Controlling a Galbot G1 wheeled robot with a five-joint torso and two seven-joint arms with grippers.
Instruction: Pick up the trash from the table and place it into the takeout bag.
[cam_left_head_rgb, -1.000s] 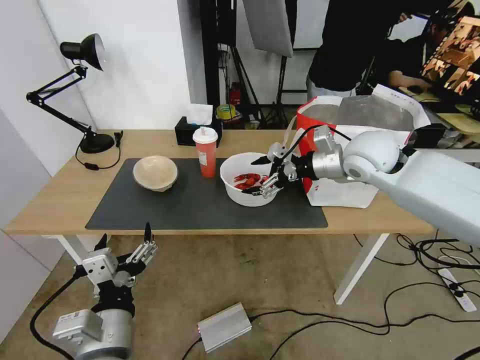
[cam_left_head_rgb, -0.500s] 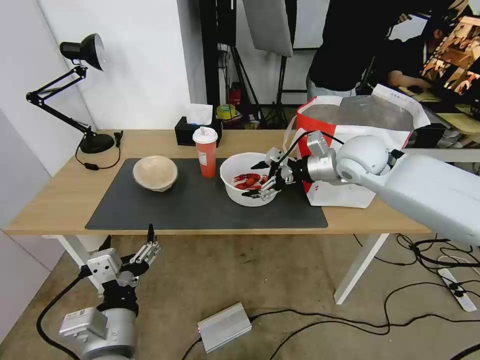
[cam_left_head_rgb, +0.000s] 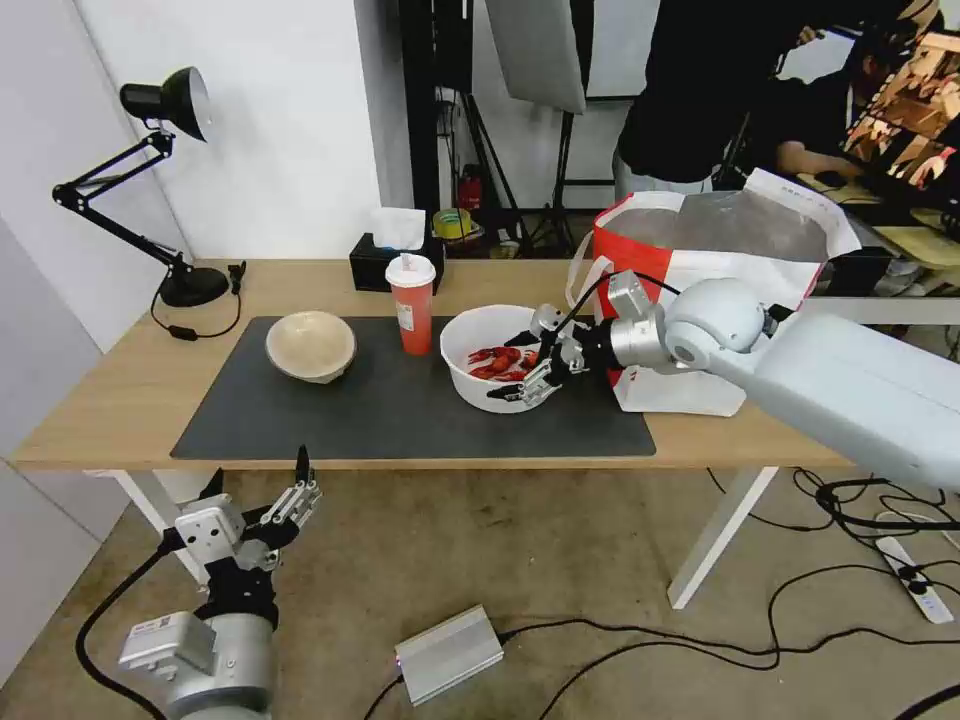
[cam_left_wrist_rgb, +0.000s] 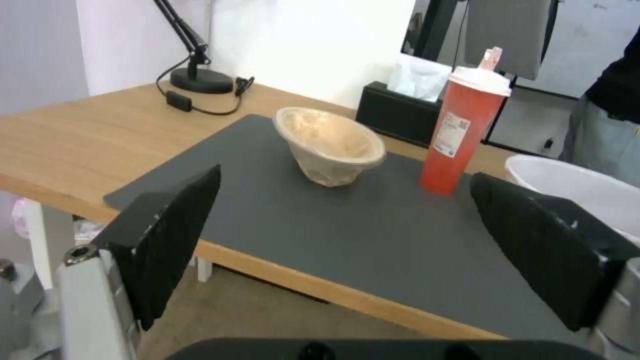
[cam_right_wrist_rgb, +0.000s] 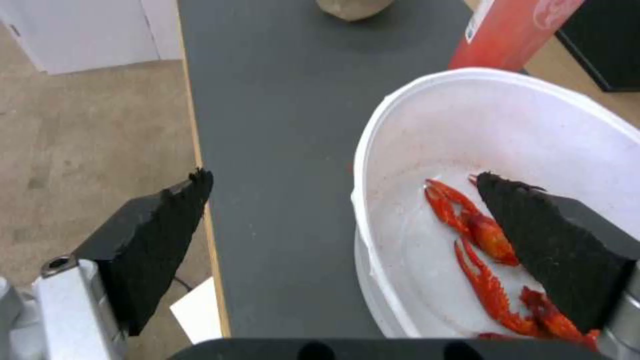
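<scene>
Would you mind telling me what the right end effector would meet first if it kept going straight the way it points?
Most likely the near rim of the white plastic bowl, which its open fingers straddle: one finger is inside and the other outside.

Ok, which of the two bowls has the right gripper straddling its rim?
The white plastic bowl holding crayfish scraps, beside the takeout bag; the right gripper is there, open.
</scene>
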